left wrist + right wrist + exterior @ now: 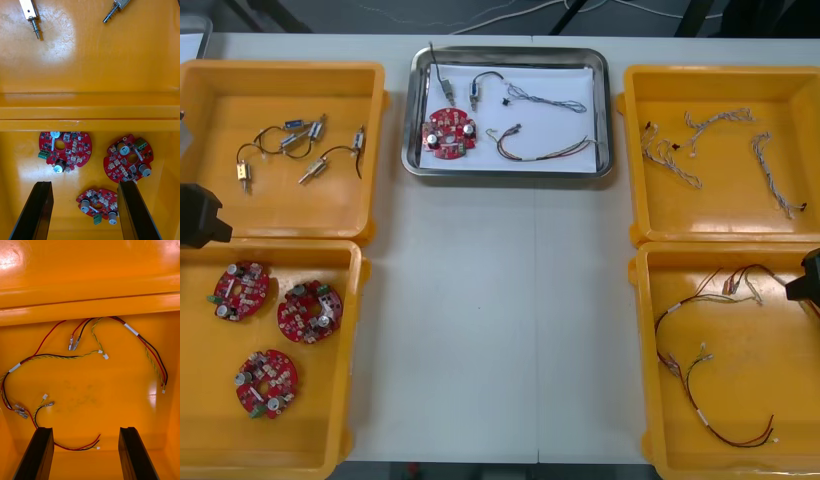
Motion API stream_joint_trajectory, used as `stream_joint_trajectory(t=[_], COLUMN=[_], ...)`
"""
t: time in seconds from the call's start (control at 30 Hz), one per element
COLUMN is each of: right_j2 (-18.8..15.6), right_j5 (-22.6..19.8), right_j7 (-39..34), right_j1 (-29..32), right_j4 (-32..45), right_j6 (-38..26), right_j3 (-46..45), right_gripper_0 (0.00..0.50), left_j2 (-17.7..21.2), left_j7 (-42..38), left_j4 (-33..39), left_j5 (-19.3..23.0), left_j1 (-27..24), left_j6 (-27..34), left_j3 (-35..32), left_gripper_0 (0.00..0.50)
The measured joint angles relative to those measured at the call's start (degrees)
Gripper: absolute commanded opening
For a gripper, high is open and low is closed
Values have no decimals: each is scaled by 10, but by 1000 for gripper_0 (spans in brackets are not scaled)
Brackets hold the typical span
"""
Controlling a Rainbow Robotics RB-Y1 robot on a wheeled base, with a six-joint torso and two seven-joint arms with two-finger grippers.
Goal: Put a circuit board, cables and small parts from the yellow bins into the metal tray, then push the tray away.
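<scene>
Left gripper (pixel 84 185): hangs at the worktop's (pixel 500 320) left edge, about over the wall between the two left bins. Fingers (pixel 39 210) are spread wide, gripping nothing.
Far left bin (pixel 280 75): a handful of small metal parts (pixel 315 128) with black leads, lying loose.
Near left bin (pixel 352 350): three round red circuit boards (pixel 308 311), flat and apart from each other. In the left wrist view, one lies under the gap between the fingers.
Metal tray (pixel 412 110): far middle of the worktop, between the two far bins, white inside.
Tray's board (pixel 450 132): one red board in the near left part of the tray.
Tray's parts (pixel 476 92): two metal bits just beyond that board.
Twisted cable (pixel 545 98): far right part of the tray.
Red and yellow cable (pixel 545 150): near right part of the tray.
Far right bin (pixel 630 150): blue and white cables (pixel 770 165), spread out.
Near right bin (pixel 642 350): red, black and yellow cables (pixel 75 356), looped across the floor.
Right gripper (pixel 86 429): at the worktop's right edge over the near right bin. Its fingers stand wide apart, holding nothing, and one cable end lies below the gap.
</scene>
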State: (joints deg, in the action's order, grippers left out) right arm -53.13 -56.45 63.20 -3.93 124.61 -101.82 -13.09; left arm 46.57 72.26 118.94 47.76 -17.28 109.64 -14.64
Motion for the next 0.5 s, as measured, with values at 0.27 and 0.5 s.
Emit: stream_joint_trajectory(t=[0.27,0.5], right_j2=[0,0], right_j5=[0,0], right_j7=[0,0], right_j1=[0,0], right_j4=[0,0], right_j6=[0,0], right_j3=[0,0], right_gripper_0=[500,500], left_j2=[0,0], left_j7=[0,0], left_j4=[0,0], left_j5=[0,0], left_j1=[0,0], left_j6=[0,0], left_j3=[0,0], left_gripper_0=[500,500])
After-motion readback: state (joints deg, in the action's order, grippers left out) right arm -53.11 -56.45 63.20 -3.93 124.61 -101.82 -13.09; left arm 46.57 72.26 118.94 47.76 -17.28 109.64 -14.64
